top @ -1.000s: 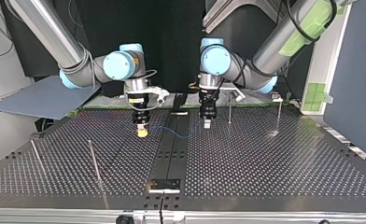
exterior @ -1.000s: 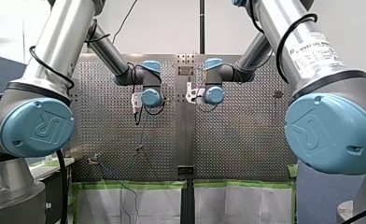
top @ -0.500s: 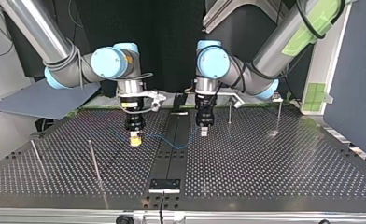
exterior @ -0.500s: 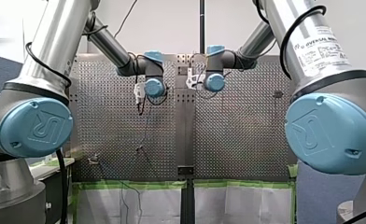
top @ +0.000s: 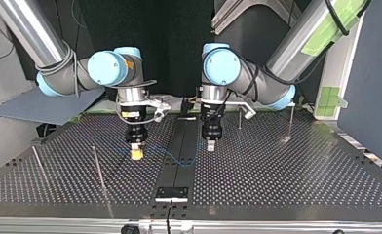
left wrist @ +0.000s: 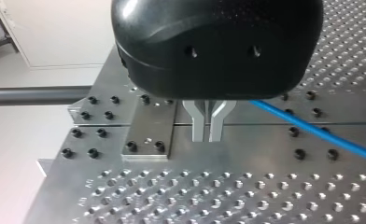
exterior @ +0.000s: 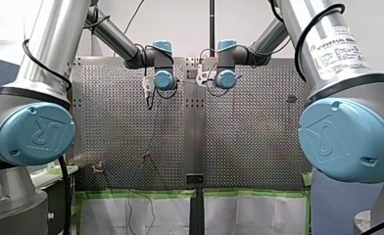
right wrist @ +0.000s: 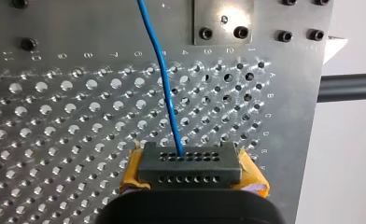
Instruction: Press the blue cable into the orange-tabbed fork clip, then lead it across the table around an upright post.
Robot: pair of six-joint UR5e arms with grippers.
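The blue cable point(left wrist: 312, 129) spans the gap between the two arms, and its long axis lies across the top view. The right arm point(top: 107, 68) enters at the top view's left, and the right jaws are pinching the cable. In the right wrist view the line crosses the perforated counter point(top: 276, 185) ahead of them and ends between the yellow pads point(right wrist: 252, 176). The left arm point(top: 221, 68) is at the top view's right, with its metal fingers point(left wrist: 197, 128) drawn together so that only a slit shows between them. The cable comes out from behind them and leaves to one side; whether it is caught between them cannot be told. Between the two arms the cable sags toward the counter's dark middle strip point(top: 179, 141). The orange-tabbed fork clip cannot be picked out with certainty in any view, so whether the pressing is done cannot be read. For the leading step, what likely matters is the upright post point(top: 98, 167). It stands at the top view's left, nearer the camera than the right jaws and a little further out, well apart from the left jaws. The right arm is plainly the nearer one. The stretch it grips would probably have to go round the post, with the span trailing back toward the left jaws.
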